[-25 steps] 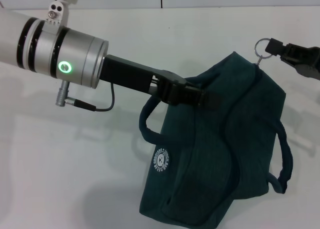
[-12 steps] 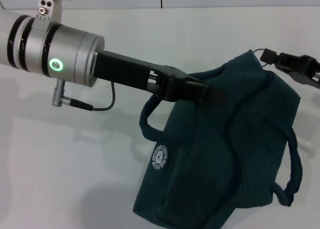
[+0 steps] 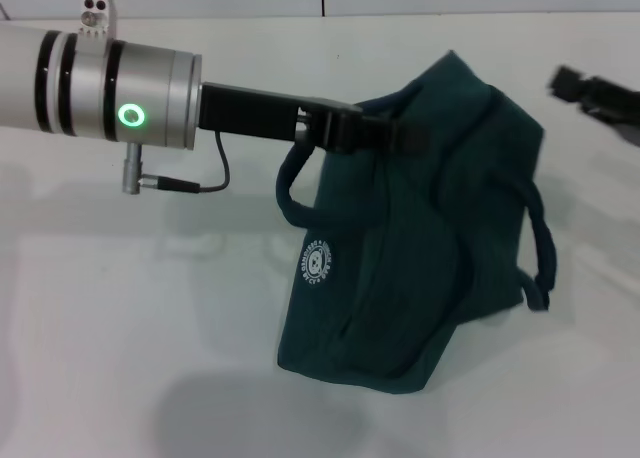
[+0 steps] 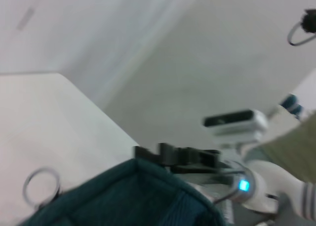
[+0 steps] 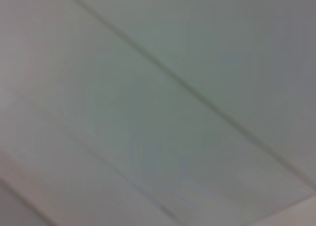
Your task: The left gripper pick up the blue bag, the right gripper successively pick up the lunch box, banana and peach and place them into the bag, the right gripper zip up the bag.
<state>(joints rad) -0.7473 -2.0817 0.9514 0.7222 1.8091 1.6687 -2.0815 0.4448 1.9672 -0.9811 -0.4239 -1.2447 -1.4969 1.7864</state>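
Note:
The blue bag hangs over the white table, its white logo facing me. My left gripper is shut on the fabric at the bag's top edge. One loop handle droops on the left, another on the right. My right gripper is at the far right, apart from the bag. In the left wrist view the bag's top shows with the ring zip pull beside it. The lunch box, banana and peach are out of view.
The white table spreads under and around the bag, with a pale wall behind it. The left wrist view shows the robot's right arm with its wrist camera. Only a blurred pale surface fills the right wrist view.
The bag has swung left and moved back slightly with my left gripper. My right gripper, which held the ring zip pull a second ago, now stands apart from the bag.

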